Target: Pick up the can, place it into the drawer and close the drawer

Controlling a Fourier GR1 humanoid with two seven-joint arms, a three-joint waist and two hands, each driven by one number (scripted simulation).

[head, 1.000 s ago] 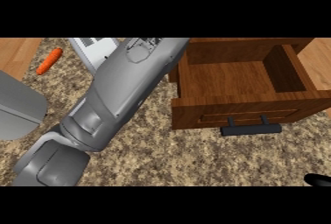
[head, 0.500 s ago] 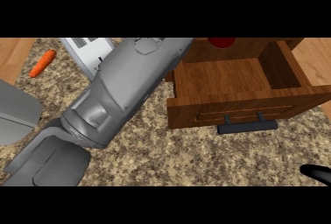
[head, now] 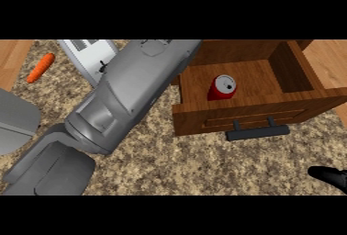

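The red can (head: pixel 222 87) stands upright on the floor of the open wooden drawer (head: pixel 298 98), its silver top facing me. A black handle (head: pixel 257 133) sticks out from the drawer's front panel. My left forearm (head: pixel 129 92) runs from the lower left up to the picture's top, just left of the drawer; its hand is hidden past the top edge. Only a black tip of my right hand (head: pixel 332 177) shows at the lower right corner, apart from the drawer, below and right of its handle.
An orange carrot (head: pixel 41 68) lies at the upper left near the counter's wooden edge. A white appliance (head: pixel 85 54) stands behind my left forearm. A grey rounded object (head: pixel 13 120) sits at the far left. Speckled countertop (head: pixel 203 165) spreads below the drawer.
The can has come into view inside the drawer and now stands on its floor. My left forearm has barely moved, and the right hand's tip has risen slightly at the lower right.
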